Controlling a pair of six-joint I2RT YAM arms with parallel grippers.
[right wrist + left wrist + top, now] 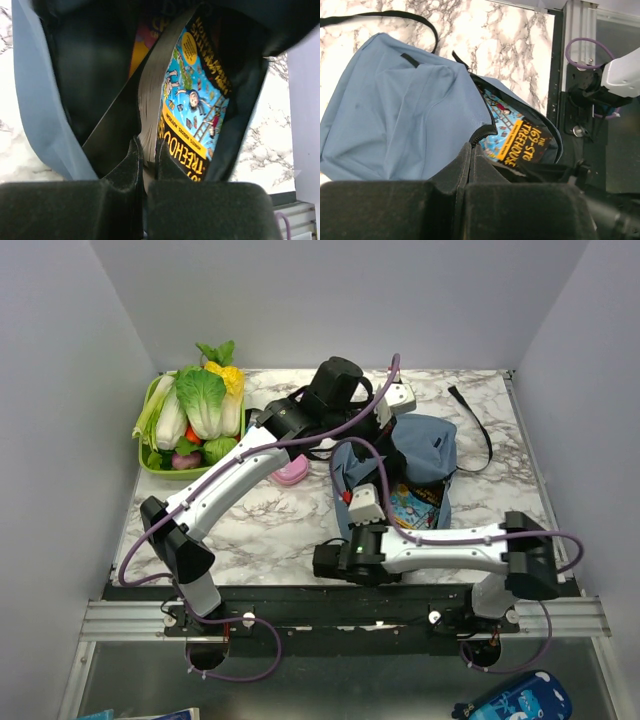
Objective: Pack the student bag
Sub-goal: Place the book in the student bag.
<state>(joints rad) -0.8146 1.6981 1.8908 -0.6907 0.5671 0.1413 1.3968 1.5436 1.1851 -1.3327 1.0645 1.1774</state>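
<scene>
some room gapes beside book [192, 105] in student bag [35, 105].

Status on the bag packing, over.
Left gripper shut on rim of student bag. Right gripper shut on book, partway inside the bag. Nothing visibly blocking the opening.

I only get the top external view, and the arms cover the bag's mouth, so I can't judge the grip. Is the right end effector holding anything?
Observer: Yes. The right end effector is shut on the page edge of the book, which sits inside the student bag.
Operator: And the left one?
Observer: The left end effector is shut on the bag's rim beside the zip.
Operator: Anything else inside?
Observer: Behind the book a second colourful cover shows, too blurred to read.
</scene>
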